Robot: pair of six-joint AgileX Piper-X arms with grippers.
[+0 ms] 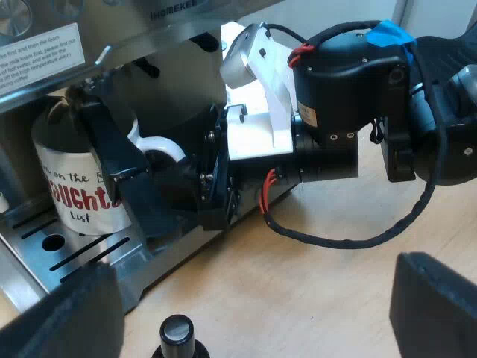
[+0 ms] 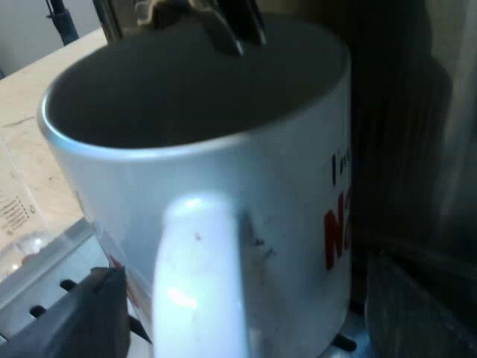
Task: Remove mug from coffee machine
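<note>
Item: 1 white mug (image 1: 78, 186) with red and black lettering, standing upright on the slotted drip tray (image 1: 82, 250) of the espresso machine (image 1: 171, 30), under the machine's front. In the right wrist view the mug's handle (image 2: 201, 276) faces the camera and a metal spout (image 2: 223, 26) hangs over its open mouth. Right gripper (image 2: 257, 309): at the mug, 2 black fingers (image 2: 97, 317) spread apart, 1 on each side of the mug with the handle between them; in the left wrist view 1 finger lies across the mug's lettered wall, but whether either pad presses on it cannot be told. Left gripper (image 1: 246, 313): over the wooden table (image 1: 320, 298) near the machine's base, 2 fingers (image 1: 436, 306) wide apart, nothing between them. Other items: 1 tamper with a black knob (image 1: 177, 333) upright on the table, near the drip tray and between the left fingers' line of view; 1 measuring glass (image 2: 16, 224) with printed marks on the table beside the tray.
</note>
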